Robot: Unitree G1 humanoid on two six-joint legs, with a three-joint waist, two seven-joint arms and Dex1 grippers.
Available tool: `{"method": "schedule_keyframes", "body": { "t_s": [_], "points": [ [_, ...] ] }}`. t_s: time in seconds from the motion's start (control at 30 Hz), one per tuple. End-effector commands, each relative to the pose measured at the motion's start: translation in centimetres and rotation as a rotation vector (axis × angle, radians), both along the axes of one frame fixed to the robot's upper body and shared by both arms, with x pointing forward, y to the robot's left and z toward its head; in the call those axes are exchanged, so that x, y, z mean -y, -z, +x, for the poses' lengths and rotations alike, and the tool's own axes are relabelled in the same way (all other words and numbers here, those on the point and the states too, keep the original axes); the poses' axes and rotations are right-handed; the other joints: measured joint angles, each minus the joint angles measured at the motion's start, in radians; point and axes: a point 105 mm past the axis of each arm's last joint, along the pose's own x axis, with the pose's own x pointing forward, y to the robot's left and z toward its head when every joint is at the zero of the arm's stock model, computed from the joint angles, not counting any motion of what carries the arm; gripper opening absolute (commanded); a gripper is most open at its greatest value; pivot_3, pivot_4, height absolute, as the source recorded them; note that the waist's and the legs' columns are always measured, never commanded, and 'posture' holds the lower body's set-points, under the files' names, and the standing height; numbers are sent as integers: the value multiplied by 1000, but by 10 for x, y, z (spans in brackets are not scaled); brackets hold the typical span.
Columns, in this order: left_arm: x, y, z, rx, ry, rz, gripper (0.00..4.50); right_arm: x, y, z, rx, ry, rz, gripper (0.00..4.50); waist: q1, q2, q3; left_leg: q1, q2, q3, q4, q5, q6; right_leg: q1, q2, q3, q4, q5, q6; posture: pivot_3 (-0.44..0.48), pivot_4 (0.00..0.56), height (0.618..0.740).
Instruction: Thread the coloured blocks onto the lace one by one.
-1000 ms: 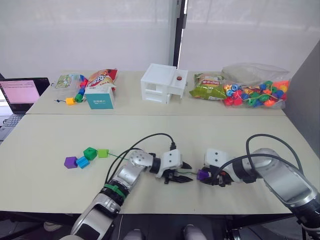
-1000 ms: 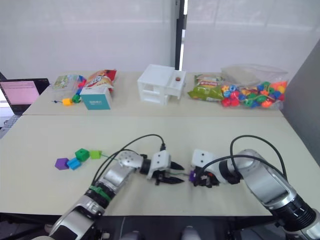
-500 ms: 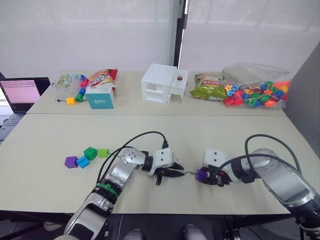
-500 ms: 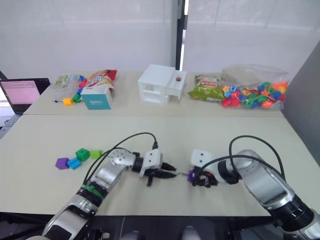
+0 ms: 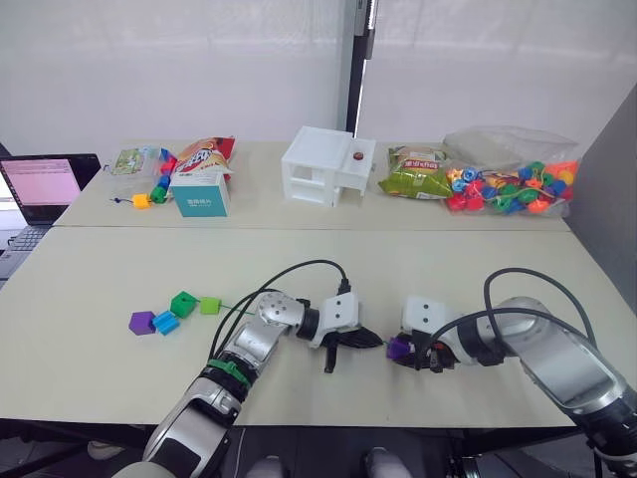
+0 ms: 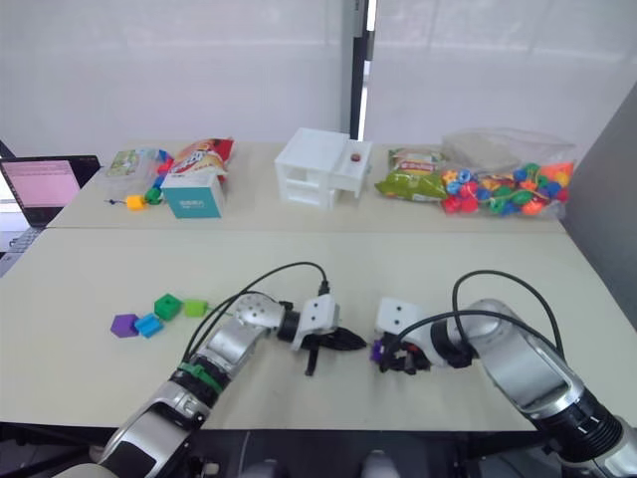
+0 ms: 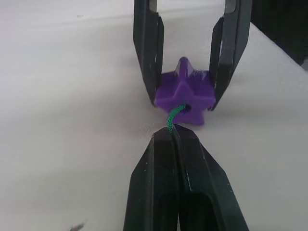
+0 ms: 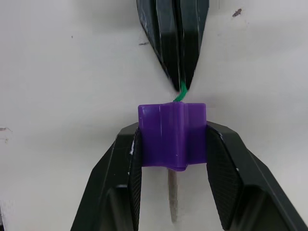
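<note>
Nearest, at the front of the table (image 5: 119, 289), the two grippers meet tip to tip. The right gripper (image 8: 173, 144) is clamped on a purple block (image 8: 172, 134), one finger pressed to each side. The left gripper (image 7: 172, 139) has its fingers pinched together on the lace (image 7: 174, 114), whose green cord runs from the fingertips straight into the hole in the block's face. A silvery tip (image 8: 172, 195) pokes out of the block's other side, between the right fingers.

Further left on the table lie the blocks already on the lace: a second purple block (image 5: 140, 322) touching a blue block (image 5: 164, 323), a dark green block (image 5: 184, 303) just behind, and a light green block (image 5: 209, 305) beside it.

Along the far side stand a laptop (image 5: 40, 184), a teal box (image 5: 199, 194), a snack bag (image 5: 204, 154), a white drawer unit (image 5: 323, 166), a green packet (image 5: 413, 179) and a bag of beads (image 5: 508, 184).
</note>
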Motion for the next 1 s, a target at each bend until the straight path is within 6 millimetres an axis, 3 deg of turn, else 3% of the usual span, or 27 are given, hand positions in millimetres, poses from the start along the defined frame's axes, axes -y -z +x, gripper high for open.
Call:
{"method": "schedule_keyframes", "body": {
  "t_s": [0.03,0.07,0.17,0.37,0.43,0.57,0.63,0.83,1.0],
  "points": [
    [6,-8,0,37,24,-7,0,-8,-2,-5,-4,-35,13,1358,0,0,0,0,0,0,0,0,0,0,0,0,0,0,0,0,150,740],
    [5,-8,0,29,20,-10,0,-8,-2,-5,-4,-34,13,1358,0,0,0,0,0,0,0,0,0,0,0,0,0,0,0,0,150,740],
    [2,-10,0,-6,19,-23,699,-8,-2,-4,0,-32,12,1358,0,0,0,0,0,0,0,0,0,0,0,0,0,0,0,0,150,740],
    [-11,-18,6,-1,-14,-43,2700,-8,-3,-6,-10,-38,12,1358,-1,0,0,0,0,0,0,0,0,0,0,0,0,0,0,0,150,740],
    [-18,-19,8,-4,-30,-48,3329,-4,-8,-4,1,-29,4,2403,-1,0,0,0,0,0,0,0,0,0,0,0,0,0,0,0,150,740],
    [-20,-16,-1,9,13,-38,4500,4,-18,-4,24,-12,4,3694,1,0,0,0,0,0,0,0,0,0,0,0,0,0,0,0,150,740],
    [-15,-14,-5,30,37,-37,4500,10,-26,-6,32,2,20,4447,6,0,0,-1,0,0,0,0,0,0,0,0,0,0,0,0,150,740],
    [11,-13,-17,41,110,-59,4500,36,-26,-24,1,44,1,4481,23,0,0,-2,-1,0,0,0,0,0,-1,0,-1,0,1,0,150,740],
    [28,-13,-18,66,120,-90,4500,41,-21,-29,1,69,-18,4481,18,0,0,-1,-1,0,0,0,0,0,-1,0,-1,0,1,0,150,740]
  ]
}}
